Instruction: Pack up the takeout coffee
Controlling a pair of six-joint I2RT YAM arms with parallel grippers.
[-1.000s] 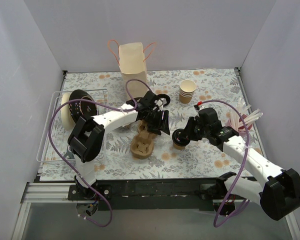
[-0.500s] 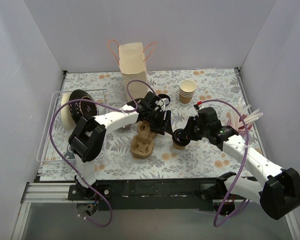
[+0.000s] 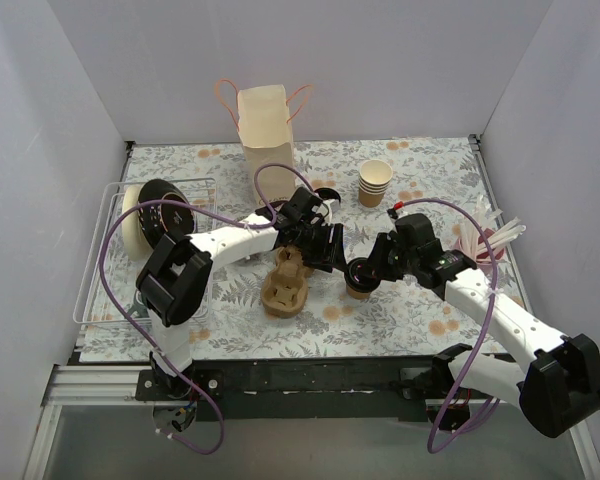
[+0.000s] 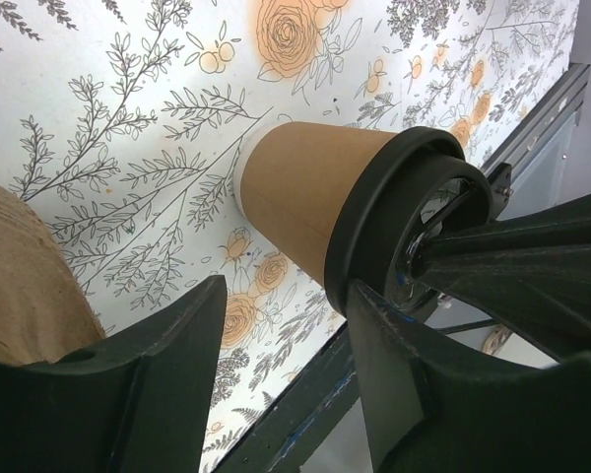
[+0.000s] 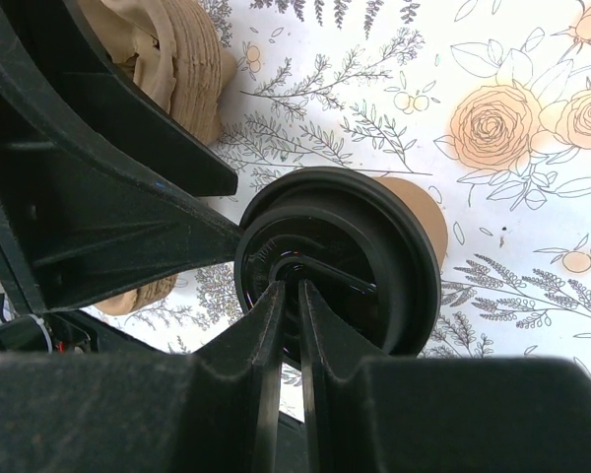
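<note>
Top view, compared with a second ago: the left gripper (image 3: 330,252) has slid from the middle of the frame a little to the right. It now sits just beside the takeout coffee (image 3: 357,290), where earlier there was a clear gap. The cup and the right gripper (image 3: 363,270) have not moved.

The takeout coffee stands just right of centre on the flowered table (image 3: 420,320). The brown pulp carrier (image 3: 283,285) lies near it to the left, partly under the left arm. A paper bag (image 3: 265,125) stands at the upper middle, and a stack of lidless cups (image 3: 374,182) stands to its right. A loose black lid (image 3: 325,192) lies between them. A wire basket (image 3: 100,270) with a dark round object is at the left edge.

The left pincer's fingers (image 4: 167,355) are apart. The cup lies ahead of the gap and the lid rim is close against one finger. The right pincer's fingers (image 5: 266,394) are closed to a thin slit, clamped on a ridge at the middle of the lid.

The cup is tan paper with a paler base rim. Its glossy black lid has a raised outer ring.
</note>
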